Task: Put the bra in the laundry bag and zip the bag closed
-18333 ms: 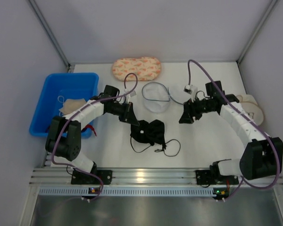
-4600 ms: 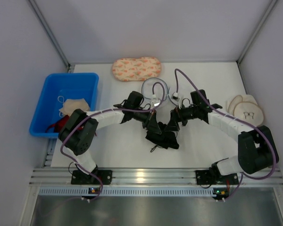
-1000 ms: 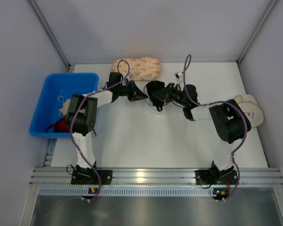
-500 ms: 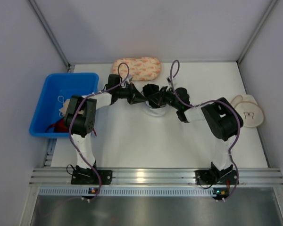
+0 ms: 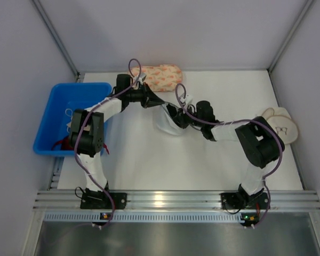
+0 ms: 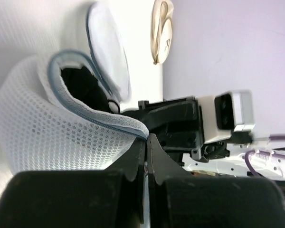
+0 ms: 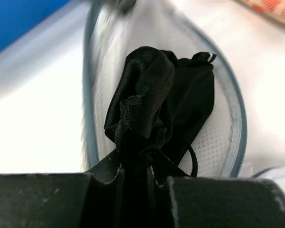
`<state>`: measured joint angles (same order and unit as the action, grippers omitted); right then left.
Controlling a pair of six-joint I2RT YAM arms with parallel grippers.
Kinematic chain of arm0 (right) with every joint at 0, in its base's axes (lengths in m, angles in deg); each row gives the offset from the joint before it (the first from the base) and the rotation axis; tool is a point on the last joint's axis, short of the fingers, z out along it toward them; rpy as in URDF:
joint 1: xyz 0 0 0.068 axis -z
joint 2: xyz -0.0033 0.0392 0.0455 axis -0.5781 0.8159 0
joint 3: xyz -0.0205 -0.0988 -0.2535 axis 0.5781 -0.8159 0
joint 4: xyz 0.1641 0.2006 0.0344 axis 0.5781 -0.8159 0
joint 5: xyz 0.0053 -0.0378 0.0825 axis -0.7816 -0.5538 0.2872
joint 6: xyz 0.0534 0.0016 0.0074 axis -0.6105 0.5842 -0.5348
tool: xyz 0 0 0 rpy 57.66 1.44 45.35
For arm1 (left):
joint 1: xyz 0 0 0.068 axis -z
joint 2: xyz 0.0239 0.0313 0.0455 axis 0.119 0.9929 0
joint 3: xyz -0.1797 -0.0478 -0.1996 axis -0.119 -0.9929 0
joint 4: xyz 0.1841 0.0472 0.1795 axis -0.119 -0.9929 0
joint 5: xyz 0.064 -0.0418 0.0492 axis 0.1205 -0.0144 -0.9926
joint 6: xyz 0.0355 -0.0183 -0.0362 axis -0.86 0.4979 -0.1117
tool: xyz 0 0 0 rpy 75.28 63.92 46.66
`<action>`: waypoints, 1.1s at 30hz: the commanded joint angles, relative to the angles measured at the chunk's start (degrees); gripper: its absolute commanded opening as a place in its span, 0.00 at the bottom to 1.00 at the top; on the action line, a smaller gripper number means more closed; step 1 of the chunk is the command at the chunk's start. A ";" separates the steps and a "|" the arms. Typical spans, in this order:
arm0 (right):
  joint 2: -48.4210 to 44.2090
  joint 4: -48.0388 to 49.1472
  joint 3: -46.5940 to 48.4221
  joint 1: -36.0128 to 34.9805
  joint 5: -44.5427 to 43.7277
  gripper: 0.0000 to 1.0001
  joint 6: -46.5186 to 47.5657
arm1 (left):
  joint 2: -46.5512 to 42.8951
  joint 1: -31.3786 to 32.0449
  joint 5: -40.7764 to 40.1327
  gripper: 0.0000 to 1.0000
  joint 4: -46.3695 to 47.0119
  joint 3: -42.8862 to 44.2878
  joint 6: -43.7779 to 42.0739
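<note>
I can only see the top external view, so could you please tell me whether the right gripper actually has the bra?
Observer: Yes. The right wrist view shows the right gripper shut on the bra, which is bunched at its fingertips.
Operator: Thank you. Is the bra inside the bag?
Observer: It sits within the rim of the laundry bag, with white mesh behind it.
Operator: And what is the left gripper doing?
Observer: The left wrist view shows the left gripper shut on the bag's zipper edge, and the mouth is open.
</note>
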<state>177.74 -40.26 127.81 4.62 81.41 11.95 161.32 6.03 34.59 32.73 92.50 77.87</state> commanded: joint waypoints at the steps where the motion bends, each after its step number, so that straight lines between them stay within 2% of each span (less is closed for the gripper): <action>1: -2.73 -10.65 1.44 -1.03 6.47 0.00 13.32 | -3.31 -1.52 0.78 0.00 -3.77 6.04 -5.97; 5: -2.21 -22.87 5.05 -2.61 4.73 0.00 25.78 | -3.48 -1.52 1.13 0.00 -5.90 7.99 -8.00; 8: -0.37 -30.17 8.38 -3.23 -0.28 0.00 30.73 | -4.01 -1.52 1.74 0.00 -6.16 7.38 -7.74; 12: 2.53 -37.56 15.84 -3.93 -7.65 0.00 29.25 | -5.32 -1.44 2.97 0.00 -6.16 3.35 -7.03; 16: 3.24 -41.69 18.59 -5.42 -12.33 0.00 23.47 | -7.52 -1.44 3.67 0.00 -6.16 -1.06 -7.12; 18: 3.42 -43.11 20.08 -5.42 -13.30 0.09 21.43 | -8.66 -1.44 3.77 0.00 -6.25 -3.95 -6.95; 19: 3.07 -43.63 20.35 -5.34 -13.30 0.21 19.68 | -9.10 -1.35 3.68 0.00 -6.17 -5.01 -7.12; 21: 2.19 -43.90 20.44 -5.34 -12.69 0.32 18.01 | -9.89 -1.26 3.50 0.00 -6.16 -7.65 -7.47; 22: 1.49 -44.34 20.70 -5.42 -12.16 0.45 17.65 | -9.90 -1.09 3.42 0.00 -6.16 -8.70 -7.65; 24: 0.61 -46.09 22.10 -5.34 -9.44 0.54 16.86 | -10.16 -0.91 3.15 0.00 -6.25 -9.32 -7.83; 25: -0.53 -46.80 22.63 -5.34 -8.13 0.63 16.59 | -10.07 -0.82 3.06 0.00 -6.17 -9.50 -7.91; 28: -3.07 -49.17 25.08 -5.25 -2.95 0.80 15.71 | -9.81 -0.73 2.71 0.00 -6.17 -8.72 -8.00; 33: -5.19 -53.56 28.25 -4.81 -0.56 0.83 14.66 | -9.02 -0.73 2.80 0.00 -6.17 -7.22 -7.91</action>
<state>177.42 -90.88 151.74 -0.14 76.95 28.28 154.35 5.24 36.25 24.64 83.30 70.66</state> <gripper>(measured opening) 0.824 0.023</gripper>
